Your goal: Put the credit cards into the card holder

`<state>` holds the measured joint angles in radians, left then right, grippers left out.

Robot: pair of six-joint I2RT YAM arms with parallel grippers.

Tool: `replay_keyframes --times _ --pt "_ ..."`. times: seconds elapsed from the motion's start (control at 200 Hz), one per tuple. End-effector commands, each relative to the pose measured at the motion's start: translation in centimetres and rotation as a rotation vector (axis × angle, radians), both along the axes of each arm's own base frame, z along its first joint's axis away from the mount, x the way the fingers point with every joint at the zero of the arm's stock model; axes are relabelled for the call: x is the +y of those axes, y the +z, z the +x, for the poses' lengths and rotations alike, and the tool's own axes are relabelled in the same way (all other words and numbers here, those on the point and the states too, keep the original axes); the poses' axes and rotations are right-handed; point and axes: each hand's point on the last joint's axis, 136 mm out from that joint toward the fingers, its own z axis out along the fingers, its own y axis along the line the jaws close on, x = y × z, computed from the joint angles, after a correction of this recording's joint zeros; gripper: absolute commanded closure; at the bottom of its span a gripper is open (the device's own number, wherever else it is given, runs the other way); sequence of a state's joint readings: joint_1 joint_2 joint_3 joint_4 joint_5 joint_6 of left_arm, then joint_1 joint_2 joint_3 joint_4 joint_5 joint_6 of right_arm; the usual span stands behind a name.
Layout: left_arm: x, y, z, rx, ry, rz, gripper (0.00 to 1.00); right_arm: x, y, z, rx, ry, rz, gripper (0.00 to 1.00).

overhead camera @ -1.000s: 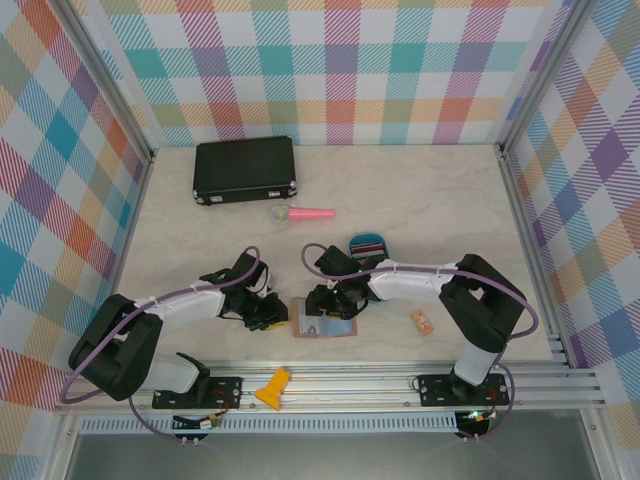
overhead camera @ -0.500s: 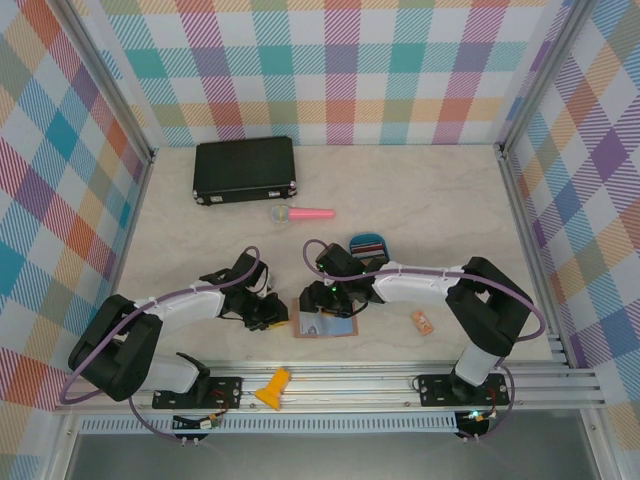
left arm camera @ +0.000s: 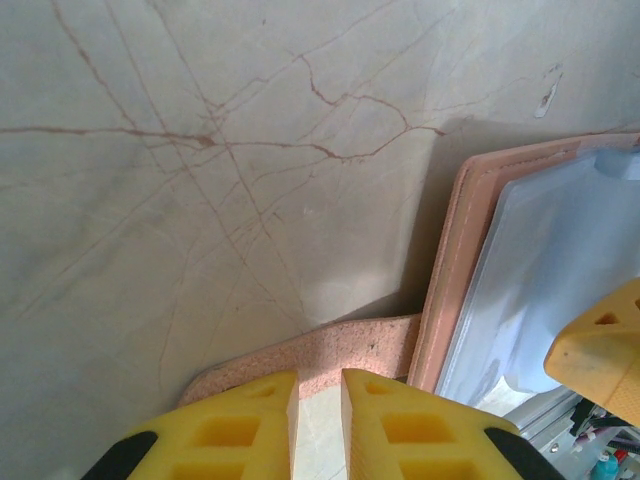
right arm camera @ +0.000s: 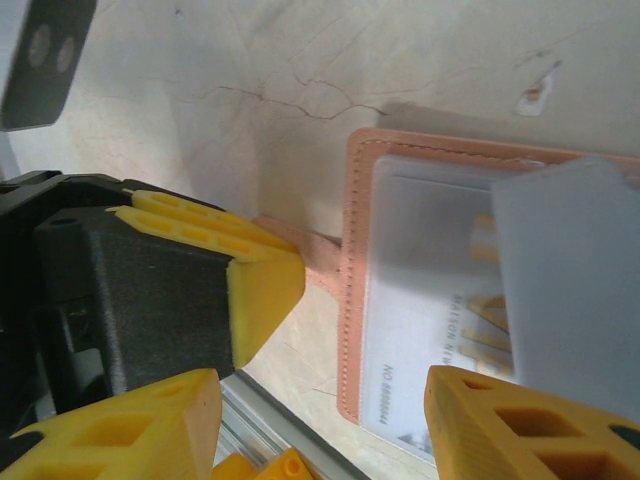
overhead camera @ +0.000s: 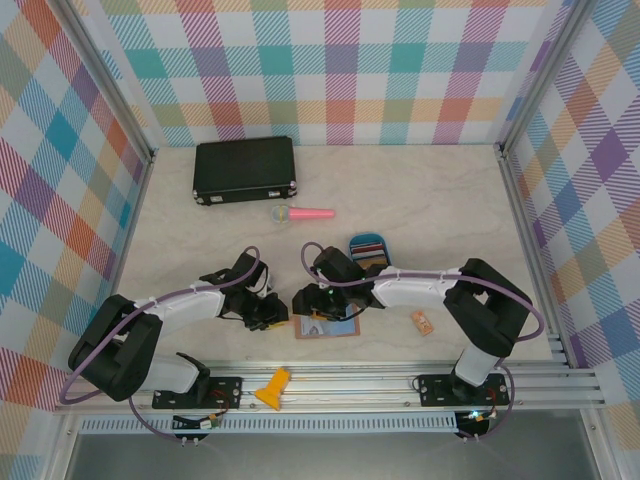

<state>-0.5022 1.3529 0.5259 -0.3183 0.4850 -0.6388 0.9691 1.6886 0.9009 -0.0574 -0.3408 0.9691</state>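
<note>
The card holder [overhead camera: 328, 328] lies open and flat on the marble table [overhead camera: 450, 200], close to the near edge and right between my two arms, pink leather rim out and grey-blue inside facing up. That's the position I want, with the pockets exposed so a card can slide in. One printed card already shows behind its clear window. The rest of the credit cards [overhead camera: 367, 243] sit stacked in the blue oval tray [overhead camera: 352, 246], just behind the holder and within reach of my right arm. My left gripper [left arm camera: 320, 375] is down at the holder's left side, fingers almost together with a thin slit between them. The tips are on the pinkish side flap [left arm camera: 310, 352]. It looks like a pinch to anchor the holder so it can't skate across the table. My right gripper [right arm camera: 320, 378] hovers low over the holder's left edge with its fingers spread wide. Nothing is between them and they touch no card. I judge it is either steadying the pocket or getting ready to fetch a card.
</note>
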Motion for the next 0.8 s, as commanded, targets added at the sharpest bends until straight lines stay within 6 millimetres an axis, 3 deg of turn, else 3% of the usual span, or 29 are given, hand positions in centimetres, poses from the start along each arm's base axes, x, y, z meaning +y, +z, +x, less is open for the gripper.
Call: replay_keyframes --times 0.0,0.1,0.195,0.435,0.545,0.795 --pt "2.4 -2.2 -1.7 0.065 0.019 0.117 0.8 0.9 -0.1 -0.4 0.018 0.015 0.041 0.43" --pt "2.4 -2.2 -1.8 0.067 0.018 0.118 0.8 0.8 0.6 -0.1 -0.018 0.019 0.039 0.44" --pt "2.5 -2.4 -1.9 0.072 0.02 0.123 0.8 -0.7 1.8 0.6 -0.097 0.005 -0.025 0.44" --pt "2.5 -2.5 -1.9 0.071 0.017 0.123 0.79 -7.3 3.5 1.9 -0.217 -0.056 -0.295 0.38" --pt "2.5 -2.5 -1.9 0.073 0.015 0.122 0.79 -9.6 2.4 2.0 -0.186 -0.071 -0.399 0.34" --pt "2.5 -2.7 -2.0 0.078 0.015 0.125 0.79 -8.0 0.5 1.6 -0.101 0.017 -0.386 0.25"
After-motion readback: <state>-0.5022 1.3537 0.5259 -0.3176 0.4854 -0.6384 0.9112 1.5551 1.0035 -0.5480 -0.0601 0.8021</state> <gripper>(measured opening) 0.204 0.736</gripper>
